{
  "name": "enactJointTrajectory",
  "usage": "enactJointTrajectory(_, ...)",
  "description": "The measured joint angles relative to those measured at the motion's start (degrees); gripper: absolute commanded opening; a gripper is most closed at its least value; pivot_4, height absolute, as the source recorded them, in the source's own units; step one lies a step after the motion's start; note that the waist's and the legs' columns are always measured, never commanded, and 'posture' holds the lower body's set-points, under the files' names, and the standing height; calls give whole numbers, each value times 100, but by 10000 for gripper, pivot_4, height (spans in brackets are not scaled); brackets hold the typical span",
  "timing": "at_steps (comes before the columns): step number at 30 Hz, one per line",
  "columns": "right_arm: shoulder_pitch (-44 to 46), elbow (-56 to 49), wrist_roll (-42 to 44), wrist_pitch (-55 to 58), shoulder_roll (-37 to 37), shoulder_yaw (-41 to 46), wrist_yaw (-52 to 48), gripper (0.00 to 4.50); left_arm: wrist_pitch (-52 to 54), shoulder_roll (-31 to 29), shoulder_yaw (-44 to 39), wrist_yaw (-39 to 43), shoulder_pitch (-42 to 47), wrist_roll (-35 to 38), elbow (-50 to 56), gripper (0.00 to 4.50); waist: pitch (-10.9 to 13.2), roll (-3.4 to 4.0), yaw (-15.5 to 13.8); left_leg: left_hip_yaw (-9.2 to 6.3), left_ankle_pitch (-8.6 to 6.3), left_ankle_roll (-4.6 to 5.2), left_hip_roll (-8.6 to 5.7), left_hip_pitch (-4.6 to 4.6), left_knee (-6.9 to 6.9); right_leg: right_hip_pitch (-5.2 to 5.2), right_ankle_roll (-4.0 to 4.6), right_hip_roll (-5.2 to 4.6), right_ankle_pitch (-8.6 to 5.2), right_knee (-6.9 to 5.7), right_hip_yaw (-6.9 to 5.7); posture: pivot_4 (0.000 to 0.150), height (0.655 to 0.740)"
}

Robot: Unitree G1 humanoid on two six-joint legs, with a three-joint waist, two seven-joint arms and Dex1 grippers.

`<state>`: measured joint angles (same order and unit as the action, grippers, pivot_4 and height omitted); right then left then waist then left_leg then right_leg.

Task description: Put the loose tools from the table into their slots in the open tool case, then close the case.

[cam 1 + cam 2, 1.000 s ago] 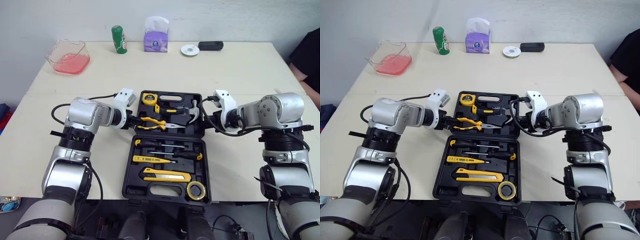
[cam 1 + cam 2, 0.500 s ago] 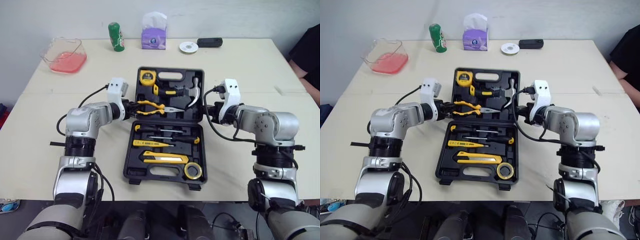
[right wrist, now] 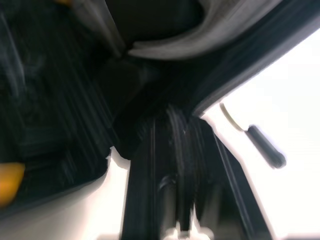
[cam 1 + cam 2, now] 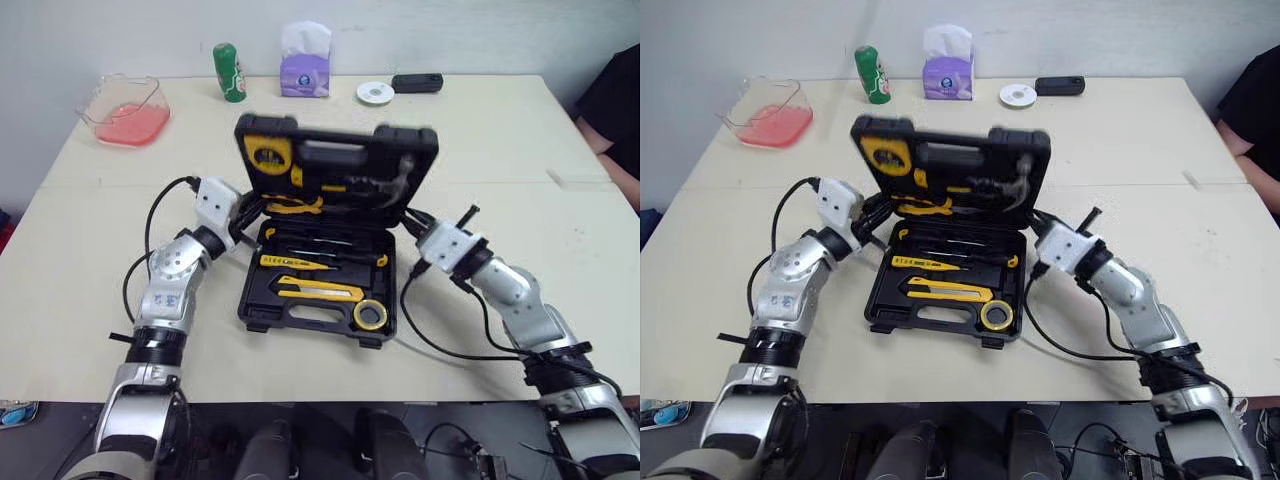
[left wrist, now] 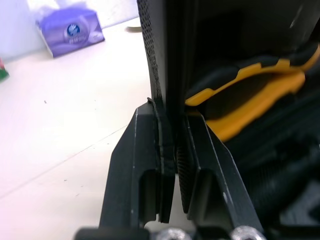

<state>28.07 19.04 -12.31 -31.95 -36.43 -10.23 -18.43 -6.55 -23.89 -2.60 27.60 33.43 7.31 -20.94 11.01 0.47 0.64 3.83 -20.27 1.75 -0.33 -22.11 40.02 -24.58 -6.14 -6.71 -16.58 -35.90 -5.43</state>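
Note:
The black tool case lies open mid-table. Its base holds screwdrivers, a yellow utility knife and a tape roll. The lid stands raised and tilted over the base, carrying a yellow tape measure, pliers and a hammer. My left gripper is shut on the lid's left edge, with one finger on each side. My right gripper is shut on the lid's right edge.
Along the table's far side stand a clear tub with pink contents, a green can, a purple tissue box, a white disc and a black device. A person's dark sleeve shows at the right edge.
The lid has swung up from lying flat on the table to standing tilted over the base, carried by both grippers on its side edges. The camera has also shifted.

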Motion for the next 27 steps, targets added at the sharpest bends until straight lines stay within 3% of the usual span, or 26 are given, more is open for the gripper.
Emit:
enactJointTrajectory(8,-9,869,-1142,-1795,-362,-278,1136,0,-1220,-461,136,268,-761,-240,194,14,-12,-18,46,-1,0,0,8,23,-2,25,5,-1,2,2,-2,1500,7400)
enactJointTrajectory(9,-26,884,-1119,-1834,-372,-289,1111,0,-1221,-490,133,314,-823,-194,239,9349,-14,-22,57,-2,0,0,8,34,-3,36,5,-1,2,4,-3,1500,7400)
enactJointTrajectory(12,-182,956,-920,-1898,-547,-294,781,11340,-1092,-672,44,448,-1061,-152,251,22282,-14,-21,38,-23,-4,7,10,106,-20,124,6,-6,2,39,-23,1500,7400)
enactJointTrajectory(15,-496,1200,-780,-1787,-807,-289,330,26302,-804,-962,-251,698,-1380,115,271,36432,-15,-28,0,-30,-10,15,8,93,-9,122,6,-54,2,38,-30,1500,7400)
enactJointTrajectory(17,-582,1048,-453,-1776,-853,-240,98,36243,-621,-1124,-392,891,-1584,264,392,37121,-15,-27,9,-30,-10,16,6,94,-9,122,7,-59,2,39,-41,1500,7400)
enactJointTrajectory(21,-1184,534,747,-1371,-1242,-34,-921,36243,-154,-1496,-816,1222,-2282,661,888,37121,-15,-28,6,-37,-11,15,7,93,-12,125,7,-63,1,42,-53,1500,7400)
enactJointTrajectory(27,-1815,-229,2314,-229,-1378,379,-2145,36243,394,-1564,-1221,1334,-2551,988,1399,37121,-14,-27,-66,-68,-14,20,4,103,0,160,7,-76,2,51,-46,1500,7400)
